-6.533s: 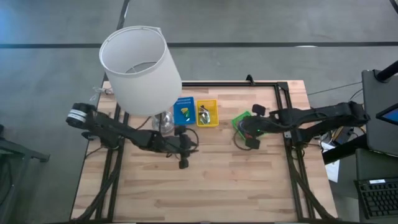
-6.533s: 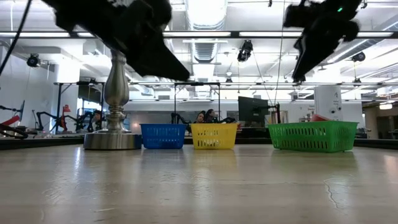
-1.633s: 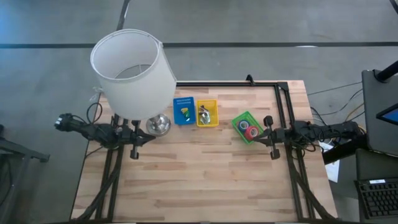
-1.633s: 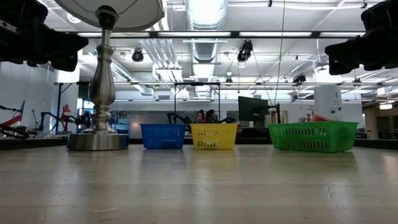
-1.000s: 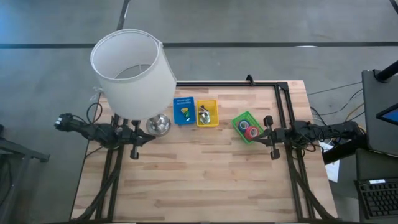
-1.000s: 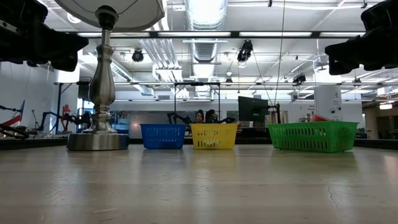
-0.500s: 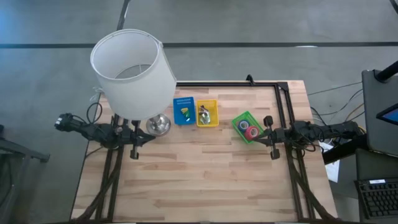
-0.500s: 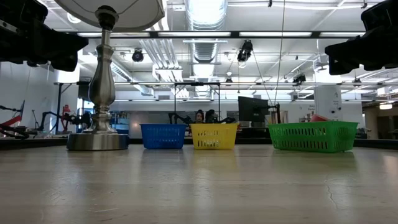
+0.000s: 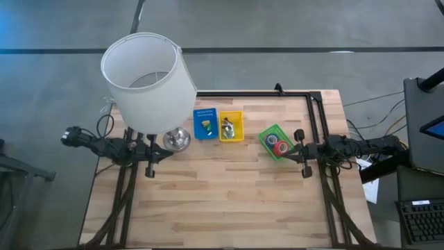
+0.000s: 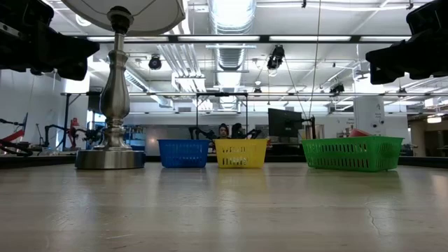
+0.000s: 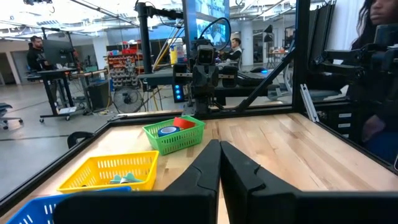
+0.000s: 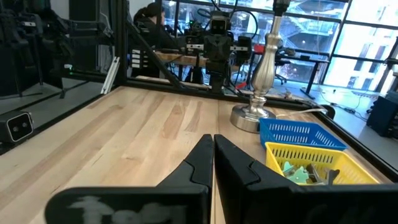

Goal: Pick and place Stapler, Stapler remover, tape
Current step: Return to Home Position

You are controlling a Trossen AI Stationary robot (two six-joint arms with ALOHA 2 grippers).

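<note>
Both arms are drawn back at the table's side edges. My left gripper (image 9: 161, 153) is shut and points level toward the middle; its closed fingers (image 11: 219, 158) hold nothing. My right gripper (image 9: 291, 151) is likewise shut and holds nothing (image 12: 213, 149), beside the green basket (image 9: 276, 142). A red and a blue tape roll (image 9: 279, 147) lie in that basket (image 11: 174, 135). The silvery stapler remover (image 9: 227, 128) lies in the yellow basket (image 9: 231, 127). The blue basket (image 9: 205, 123) holds a small yellow-green piece. I cannot make out the stapler.
A table lamp with a large white shade (image 9: 147, 80) stands on its metal base (image 9: 177, 139) at the far left, next to the blue basket. A black frame (image 9: 316, 111) borders the table's far and right sides. People sit in the room beyond.
</note>
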